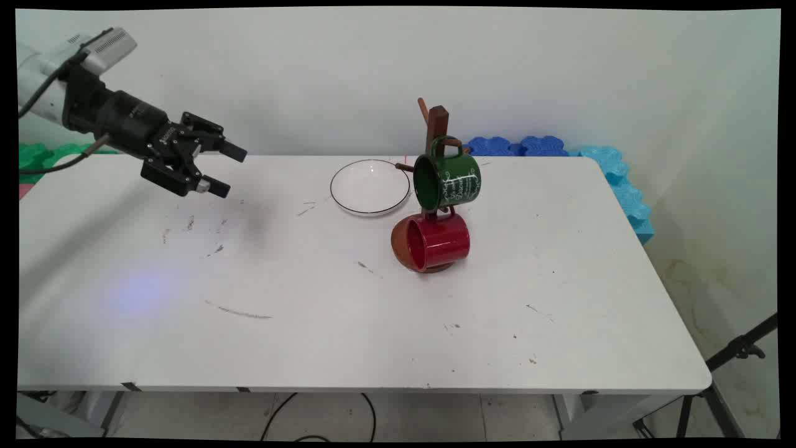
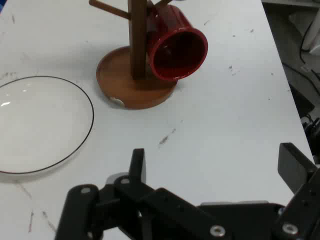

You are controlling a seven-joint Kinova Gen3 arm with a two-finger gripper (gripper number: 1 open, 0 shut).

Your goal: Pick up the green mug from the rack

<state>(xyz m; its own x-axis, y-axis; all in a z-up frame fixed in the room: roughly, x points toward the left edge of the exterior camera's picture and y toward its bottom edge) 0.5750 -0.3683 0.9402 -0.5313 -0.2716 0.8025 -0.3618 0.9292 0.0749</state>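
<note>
From the main view, we are holding our black two-finger gripper [image 1: 227, 168] released and empty, hovering above the far left of the white bench [image 1: 348, 323], well apart from everything else. Right of centre, a wooden mug tree with a round base [image 1: 438, 124] is carrying a dark green enamel mug [image 1: 449, 180] above a glossy red mug [image 1: 435, 241]. A white plate with a dark rim [image 1: 369, 186] is lying just left of it.

From the hand view, we are looking past spread fingers [image 2: 137, 162] at the red mug [image 2: 176, 45], the tree's base [image 2: 117, 77] and the plate [image 2: 45, 122].
</note>
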